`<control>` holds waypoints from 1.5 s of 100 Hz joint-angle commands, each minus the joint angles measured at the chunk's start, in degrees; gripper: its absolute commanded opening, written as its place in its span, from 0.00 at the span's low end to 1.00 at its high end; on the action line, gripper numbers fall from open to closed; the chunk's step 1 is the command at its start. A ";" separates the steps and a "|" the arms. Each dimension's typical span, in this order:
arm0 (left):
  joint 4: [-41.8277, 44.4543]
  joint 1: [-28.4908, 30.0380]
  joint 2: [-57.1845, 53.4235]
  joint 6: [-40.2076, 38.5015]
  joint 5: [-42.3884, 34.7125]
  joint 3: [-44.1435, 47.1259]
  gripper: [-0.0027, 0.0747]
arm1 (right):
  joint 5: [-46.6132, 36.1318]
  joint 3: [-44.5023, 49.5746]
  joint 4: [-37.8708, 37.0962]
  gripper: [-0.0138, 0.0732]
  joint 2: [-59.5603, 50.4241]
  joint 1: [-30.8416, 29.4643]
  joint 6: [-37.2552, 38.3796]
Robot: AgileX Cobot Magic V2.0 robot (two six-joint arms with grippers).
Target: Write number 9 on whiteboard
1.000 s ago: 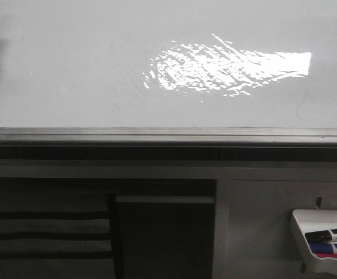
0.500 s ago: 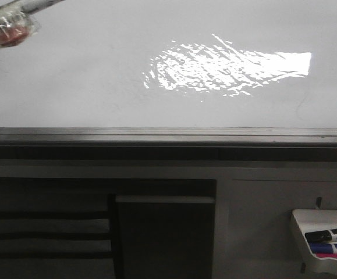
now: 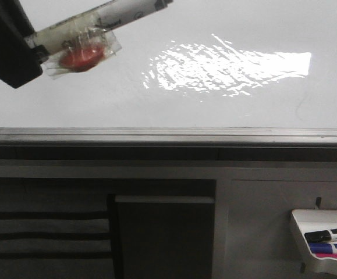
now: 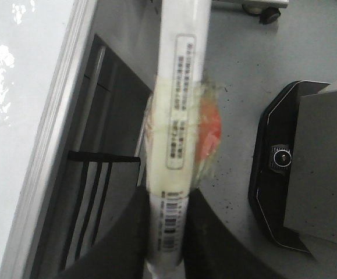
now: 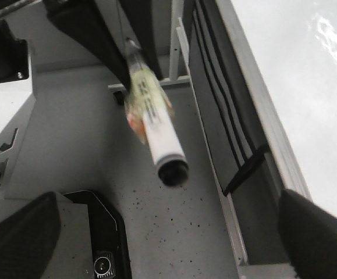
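Front view: we are seeing the whiteboard [image 3: 98,99] lying glossy white with a bright glare patch and a grey frame edge; the left gripper [image 3: 31,43] is clenching one marker [image 3: 98,20] over its upper left part; one faint thin stroke, perhaps the number 9 [image 3: 300,107], is showing at the right; one white tray [image 3: 308,224] is holding several markers. Left wrist view: we are watching the fingers [image 4: 130,232] gripping the taped marker. Right wrist view: the right gripper [image 5: 168,232] is standing wide apart, holding nothing.
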 commanded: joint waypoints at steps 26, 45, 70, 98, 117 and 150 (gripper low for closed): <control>-1.21 -0.98 -0.93 1.08 -3.31 -1.88 0.01 | -5.99 -5.11 2.62 0.78 6.45 6.84 -1.77; -1.21 -0.98 -0.93 1.10 -3.31 -1.88 0.01 | -6.87 -5.11 2.62 0.60 7.51 7.45 -1.77; -0.98 -0.98 -0.93 1.10 -3.58 -1.88 0.01 | -6.98 -5.11 2.98 0.40 7.51 7.45 -1.77; -0.98 -0.98 -0.93 1.10 -3.67 -1.88 0.01 | -7.38 -5.11 3.96 0.24 7.51 7.45 -1.77; -0.98 -0.98 -0.93 1.10 -3.70 -1.92 0.04 | -7.38 -5.11 3.48 0.12 7.51 7.45 -1.77; 1.83 2.90 -3.52 -4.53 -5.38 -3.47 0.52 | -8.36 -5.11 -9.51 0.11 4.14 7.45 10.14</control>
